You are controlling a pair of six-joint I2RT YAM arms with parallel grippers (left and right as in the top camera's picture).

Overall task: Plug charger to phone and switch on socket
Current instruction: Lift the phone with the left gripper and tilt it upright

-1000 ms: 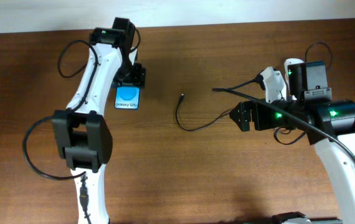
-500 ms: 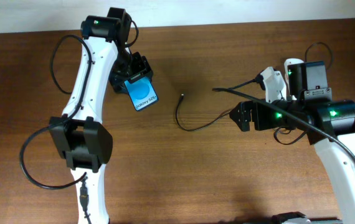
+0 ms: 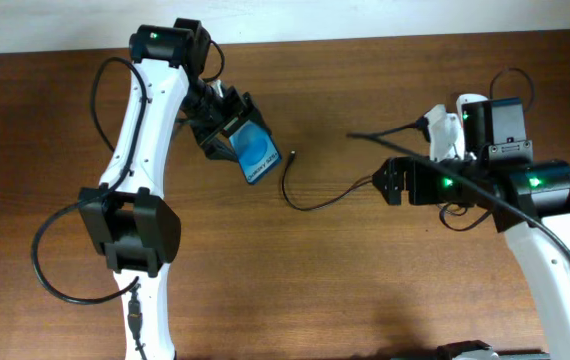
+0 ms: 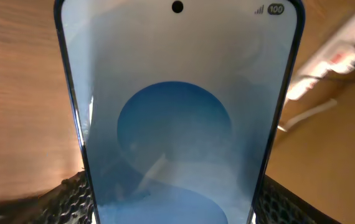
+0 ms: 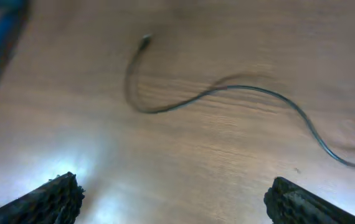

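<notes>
My left gripper [image 3: 227, 122] is shut on the phone [image 3: 256, 153], a slim blue-screened slab held off the table and angled toward the cable; it fills the left wrist view [image 4: 174, 118]. The charger is a thin black cable [image 3: 310, 203] lying curved on the table, its small plug tip [image 3: 293, 155] just right of the phone's lower end. It also shows in the right wrist view [image 5: 227, 90]. My right gripper [image 3: 385, 183] is open and empty, hovering above the cable's right stretch. The white socket [image 3: 437, 130] lies behind the right arm, partly hidden; it also shows in the left wrist view [image 4: 336, 53].
The brown wooden table [image 3: 295, 290] has a pale wall strip along its far edge. Thick black arm cables loop beside the left arm [image 3: 50, 250] and over the right arm [image 3: 485, 195].
My left gripper has lifted the phone, swung it right and turned it, so its lower end now lies close to the cable tip. The right arm shifted slightly right.
</notes>
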